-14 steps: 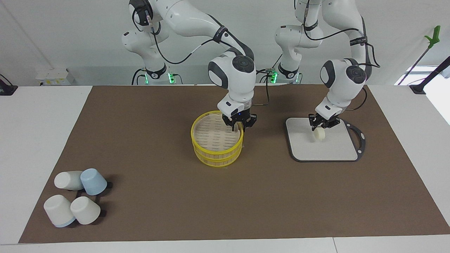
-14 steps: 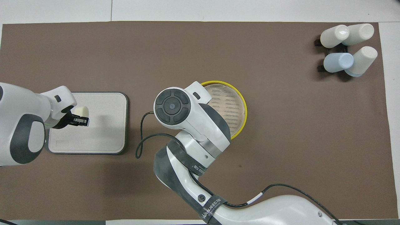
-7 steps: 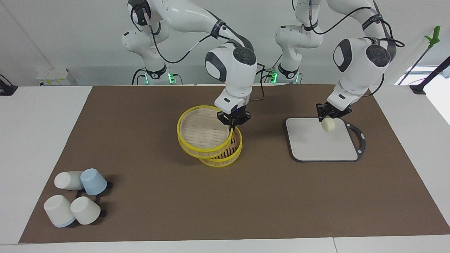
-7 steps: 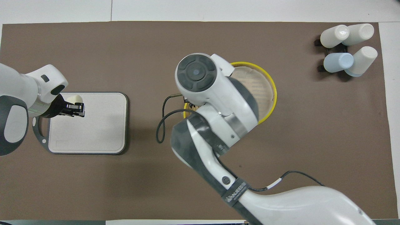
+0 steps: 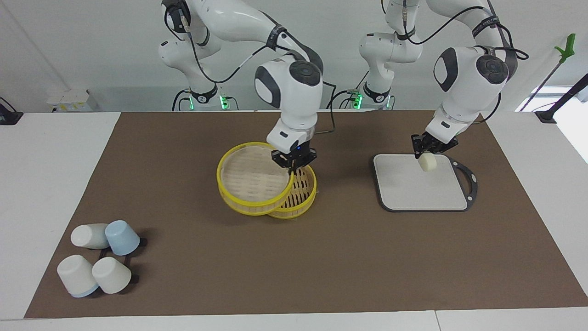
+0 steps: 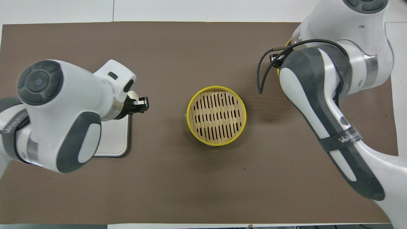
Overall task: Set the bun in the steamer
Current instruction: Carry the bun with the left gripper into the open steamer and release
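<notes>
A big brown mat [image 5: 239,271] covers most of the white worktop [image 5: 50,184]. A grey square board [image 5: 409,191] with a dark rim lies flat on the mat, toward the left arm's end of the worktop. It has a dark loop handle [image 5: 469,181] on the side that faces that end. Four cups [image 5: 98,257] sit close together on a small black rack, at the corner of the mat toward the right arm's end, at the edge farthest from the robots. One cup is blue [image 5: 121,237] and three are white.

table [image 5: 55,184] | brown mat [image 5: 229,266] | on it: steamer [image 5: 301,202], board [image 5: 413,193], cups [image 5: 98,262]
</notes>
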Tool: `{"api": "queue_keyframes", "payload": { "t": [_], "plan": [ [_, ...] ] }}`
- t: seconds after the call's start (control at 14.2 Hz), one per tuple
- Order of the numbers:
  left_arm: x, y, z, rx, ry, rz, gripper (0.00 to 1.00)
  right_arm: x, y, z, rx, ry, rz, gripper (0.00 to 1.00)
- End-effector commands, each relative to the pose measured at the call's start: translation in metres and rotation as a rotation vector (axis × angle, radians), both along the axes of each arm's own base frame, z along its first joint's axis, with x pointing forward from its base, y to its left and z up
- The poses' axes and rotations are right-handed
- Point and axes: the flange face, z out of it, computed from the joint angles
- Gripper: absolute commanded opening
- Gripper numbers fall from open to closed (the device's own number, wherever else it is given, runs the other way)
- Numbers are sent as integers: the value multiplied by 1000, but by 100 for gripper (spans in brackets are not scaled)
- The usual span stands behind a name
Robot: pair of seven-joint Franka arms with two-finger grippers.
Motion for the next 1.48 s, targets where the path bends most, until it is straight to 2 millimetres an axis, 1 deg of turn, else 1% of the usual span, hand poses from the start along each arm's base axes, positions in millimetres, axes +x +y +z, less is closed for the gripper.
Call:
{"api": "queue_keyframes", "payload": {
  "t": [0.0,0.07,0.14,0.21,0.35,0.49,0.56,0.64,0.78,0.85,0.92,1.06,1.13,1.2,1.27,1.34,1.41],
  "plan": [
    [-7,-80,-35,-31,-32,22,32,2,-38,10,32,21,57,0],
    [-22,-119,-57,-28,-36,-20,32,3,-46,10,34,17,75,0],
    [-35,-141,-72,-32,-48,-56,32,4,-48,10,33,17,74,0],
    [-44,-153,-78,-38,-58,-80,32,4,-48,10,30,15,75,0],
    [-52,-172,-97,-34,-63,-105,32,4,-46,9,29,12,75,0],
    [-61,-202,-127,-30,-66,-90,32,4,-46,9,32,9,74,0],
    [-66,-215,-147,-21,-69,-98,32,4,-46,7,33,9,72,0],
    [-68,-219,-158,-18,-71,-102,32,3,-47,6,31,12,73,0],
    [-66,-221,-170,-12,-69,-99,33,1,-47,2,30,15,68,0],
    [-65,-222,-173,-19,-77,-96,34,1,-47,0,30,15,69,0],
    [-65,-222,-172,-23,-79,-83,39,-1,-47,0,30,14,68,0],
    [-64,-223,-171,-27,-79,-61,59,-3,-46,-6,30,14,69,0],
    [-65,-222,-172,-26,-76,-52,81,-4,-45,-6,30,11,70,0],
    [-65,-222,-172,-24,-74,-44,98,-5,-44,-4,29,7,72,0],
    [-64,-221,-173,-21,-71,-40,100,-4,-45,-4,30,7,70,0],
    [-64,-219,-169,-19,-66,-38,100,-4,-45,-4,30,7,69,0],
    [-62,-210,-159,-17,-60,-29,100,-5,-41,-4,32,7,65,0]
  ]
}}
